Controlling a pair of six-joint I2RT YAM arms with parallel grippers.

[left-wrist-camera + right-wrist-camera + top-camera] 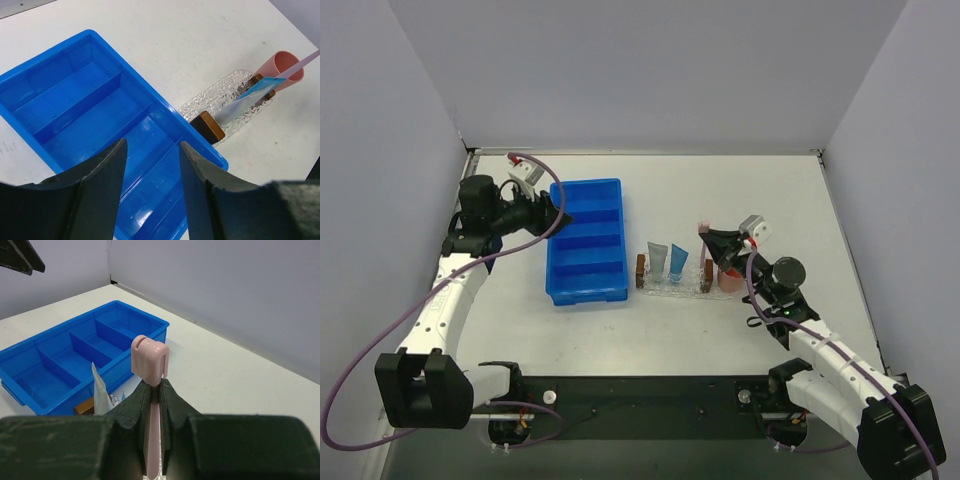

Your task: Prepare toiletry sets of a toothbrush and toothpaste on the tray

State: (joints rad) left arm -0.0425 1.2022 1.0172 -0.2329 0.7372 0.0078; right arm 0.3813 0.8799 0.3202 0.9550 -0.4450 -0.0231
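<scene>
- The clear, bumpy tray [215, 95] has brown blocks [210, 127] at its ends; a grey toothpaste tube [657, 261] and a blue toothpaste tube [678, 262] rest on it.
- The right gripper [156, 387] pinches the thin pink toothbrush [149, 357] above the tray's right end; only its camera shows the rounded top.
- The left gripper [152, 145] hangs open over the blue bin [75, 100] left of the tray.
</scene>
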